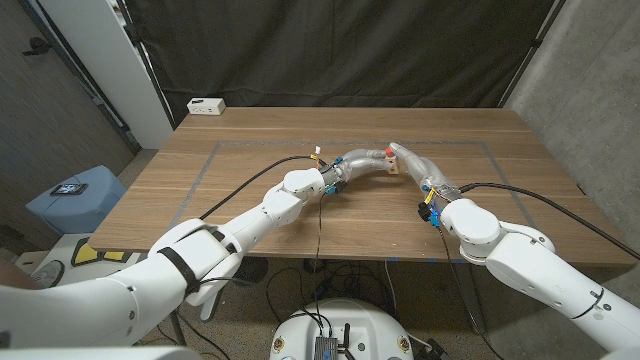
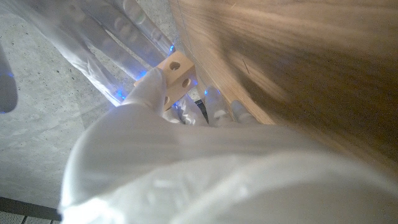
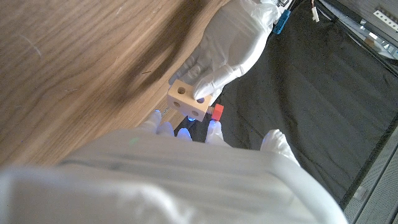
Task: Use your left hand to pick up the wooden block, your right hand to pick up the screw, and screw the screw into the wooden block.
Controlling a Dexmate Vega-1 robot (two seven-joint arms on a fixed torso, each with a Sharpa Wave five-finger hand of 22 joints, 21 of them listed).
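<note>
Wooden table (image 1: 300, 215) with a brown grain running lengthwise, seen from above, with a faint pale rectangle outlined on its top. Near the far left corner, lying directly on the wood, a small white box (image 1: 206, 105) with dark dots along its side. Black cables (image 1: 250, 185) trailing across the left part of the surface toward the near edge. Same wood grain visible in both wrist views.
</note>
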